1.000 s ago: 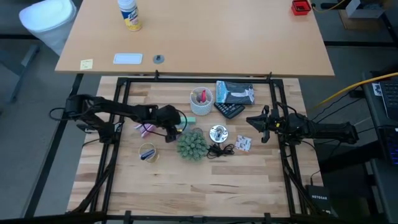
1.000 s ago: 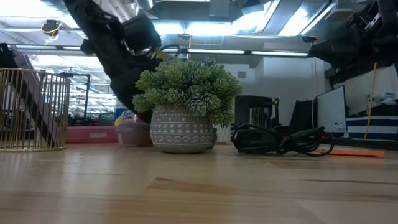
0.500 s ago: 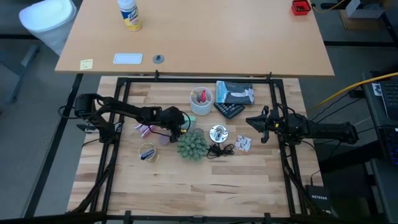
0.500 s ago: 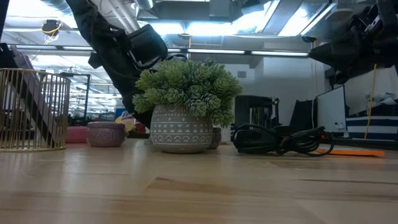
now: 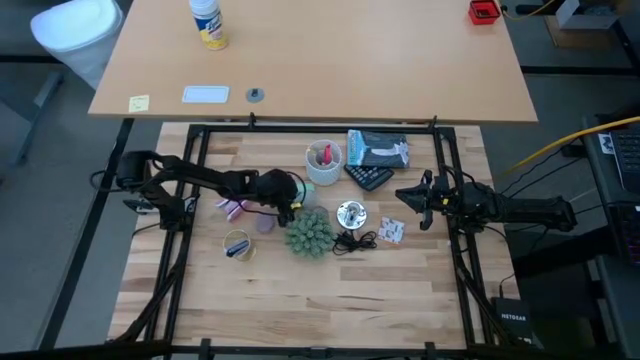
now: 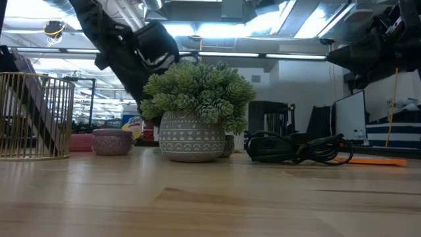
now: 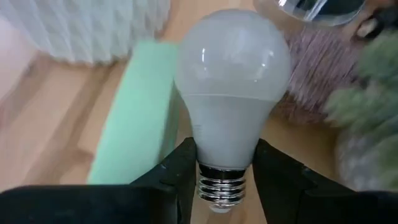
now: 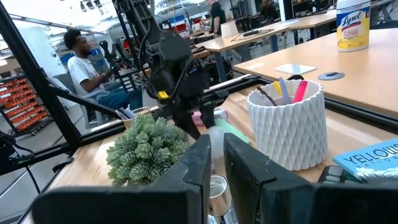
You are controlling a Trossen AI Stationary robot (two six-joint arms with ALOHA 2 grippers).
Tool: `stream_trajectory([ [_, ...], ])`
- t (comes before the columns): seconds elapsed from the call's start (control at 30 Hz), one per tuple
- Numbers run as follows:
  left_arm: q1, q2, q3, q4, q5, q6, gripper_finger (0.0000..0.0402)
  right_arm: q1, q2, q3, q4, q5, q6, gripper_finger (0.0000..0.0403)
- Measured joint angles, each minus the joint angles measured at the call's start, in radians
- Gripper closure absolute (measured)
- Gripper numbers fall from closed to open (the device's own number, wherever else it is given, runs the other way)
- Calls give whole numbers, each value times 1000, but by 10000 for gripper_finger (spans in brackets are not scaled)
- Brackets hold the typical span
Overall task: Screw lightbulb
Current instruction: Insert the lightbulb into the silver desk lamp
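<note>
The white lightbulb sits between the fingers of my left gripper, glass end pointing away from the wrist, grey screw base toward the palm. In the high view my left gripper is left of the shiny silver socket dish, which lies on the table with its black cord. The dish's rim also shows in the left wrist view. My right gripper waits shut and empty to the right of the dish, which shows past its fingers. My left gripper pinches the bulb's narrow white neck, just above the screw base, between its two fingers. The fingers come from the table's left and lie along the bulb's sides. The bulb is held low, beside a pale green block.
A green spiky plant in a patterned pot stands close to the near side of my left gripper and the dish. A white ribbed pen cup, a calculator and a book lie behind. A gold wire basket and a pink jar stand at the left.
My left gripper has gone toward the table's right, toward the socket dish. In the low view the pink jar now stands further left than before.
</note>
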State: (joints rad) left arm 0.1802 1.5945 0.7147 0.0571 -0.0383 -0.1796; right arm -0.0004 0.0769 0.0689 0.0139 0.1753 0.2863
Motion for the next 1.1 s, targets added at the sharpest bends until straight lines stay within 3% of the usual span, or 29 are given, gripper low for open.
stream_trajectory([
  [0.27, 3, -110, 0, 27, 1, -53, 277, 0, 0, 0, -1, 0, 0, 352],
  [0.47, -1, -158, 0, 158, 1, -141, 277, 0, 0, 0, -3, 0, 0, 352],
  [0.8, -74, -149, 0, 488, 5, -217, 276, 0, 0, 0, 3, -10, 0, 352],
  [1.1, -178, -17, 1, 784, -111, -214, 276, 0, 0, 0, 53, -10, -6, 352],
])
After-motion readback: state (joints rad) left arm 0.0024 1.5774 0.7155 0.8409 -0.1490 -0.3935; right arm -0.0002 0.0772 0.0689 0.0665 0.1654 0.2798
